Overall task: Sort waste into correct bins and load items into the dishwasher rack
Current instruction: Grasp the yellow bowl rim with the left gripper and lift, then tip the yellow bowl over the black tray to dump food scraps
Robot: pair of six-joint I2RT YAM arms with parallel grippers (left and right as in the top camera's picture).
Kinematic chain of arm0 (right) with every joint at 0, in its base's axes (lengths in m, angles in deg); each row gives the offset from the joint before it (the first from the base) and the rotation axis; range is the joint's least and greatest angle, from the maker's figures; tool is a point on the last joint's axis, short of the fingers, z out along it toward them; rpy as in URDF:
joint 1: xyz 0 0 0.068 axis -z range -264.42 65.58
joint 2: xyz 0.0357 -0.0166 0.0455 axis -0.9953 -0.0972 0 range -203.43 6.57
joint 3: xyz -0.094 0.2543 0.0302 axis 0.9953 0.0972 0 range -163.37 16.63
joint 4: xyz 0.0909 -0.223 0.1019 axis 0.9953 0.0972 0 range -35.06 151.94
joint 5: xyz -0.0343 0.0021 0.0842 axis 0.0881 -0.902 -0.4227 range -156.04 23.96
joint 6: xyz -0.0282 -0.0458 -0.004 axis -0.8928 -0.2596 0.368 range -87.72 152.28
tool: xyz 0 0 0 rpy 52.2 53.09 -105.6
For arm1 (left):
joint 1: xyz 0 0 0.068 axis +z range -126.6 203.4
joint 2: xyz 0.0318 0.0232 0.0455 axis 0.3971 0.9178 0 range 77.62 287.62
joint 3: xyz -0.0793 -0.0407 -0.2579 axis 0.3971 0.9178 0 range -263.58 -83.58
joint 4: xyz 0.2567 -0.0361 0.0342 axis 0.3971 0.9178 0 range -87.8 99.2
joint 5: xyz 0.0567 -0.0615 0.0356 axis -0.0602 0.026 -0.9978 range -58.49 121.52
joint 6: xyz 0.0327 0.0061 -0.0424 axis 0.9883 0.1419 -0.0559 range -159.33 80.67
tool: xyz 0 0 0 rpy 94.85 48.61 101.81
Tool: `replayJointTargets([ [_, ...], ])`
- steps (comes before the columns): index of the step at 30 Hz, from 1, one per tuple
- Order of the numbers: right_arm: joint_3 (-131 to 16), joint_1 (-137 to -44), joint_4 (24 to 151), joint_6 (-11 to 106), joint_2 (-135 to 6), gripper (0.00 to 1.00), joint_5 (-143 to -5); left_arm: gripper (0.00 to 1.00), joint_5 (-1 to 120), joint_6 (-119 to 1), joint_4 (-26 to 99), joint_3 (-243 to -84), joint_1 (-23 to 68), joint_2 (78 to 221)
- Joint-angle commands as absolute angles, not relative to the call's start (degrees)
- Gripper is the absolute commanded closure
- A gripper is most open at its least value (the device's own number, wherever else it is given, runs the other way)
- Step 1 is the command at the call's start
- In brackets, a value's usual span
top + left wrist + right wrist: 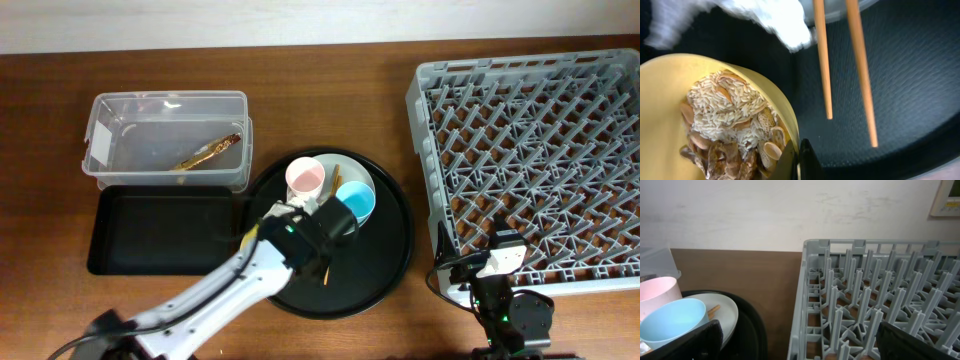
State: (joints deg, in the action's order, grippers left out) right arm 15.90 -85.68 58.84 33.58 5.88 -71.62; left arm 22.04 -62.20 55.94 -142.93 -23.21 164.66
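Step in hand: emptying the yellow bowl; it is gripped but not yet carried to a bin.
Left tool: fingers drawn together, pinching the bowl's rim by the look of the wrist view.
Right tool: fingers wide apart and empty, parked at the near edge of the rack.
Bowl position: held above the round black tray, under the left arm, hidden from overhead.
Bowl contents: food scraps, rice and brown bits heaped at the gripped side.
Bowl facing: mouth upward; round, so no long axis.
Next move, my judgement: keep level, carry left to 1 of the 2 bins, the clear box or the shallow black tray, then tip.
Risk: a rim pinch may let the loaded bowl swing.
Chopsticks: 2, side by side on the round tray just beside the bowl, long axis running near to far across it.
Napkin: near the bowl.
Left to load: pink cup, blue cup, plate.
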Motion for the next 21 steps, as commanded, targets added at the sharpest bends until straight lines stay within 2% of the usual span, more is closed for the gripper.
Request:
replayJointTargets([
  [1,16.3,-85.9,58.9,33.7,6.3,0.01,-71.5,1.00,21.2,-58.7,59.3,-149.5,-18.7,160.7],
  [7,16.3,-85.9,58.9,33.7,6.3,0.01,-71.5,1.00,25.6,-55.4,60.3,-151.0,-3.7,158.3],
  [15,16.3,-85.9,58.9,33.7,6.3,0.01,-71.5,1.00,57.4,-42.1,55.6,-151.0,27.8,158.4],
  [21,16.3,-85.9,58.9,33.7,6.3,0.01,-71.5,1.00,77.4,-38.5,46.0,-144.8,46.4,158.5],
])
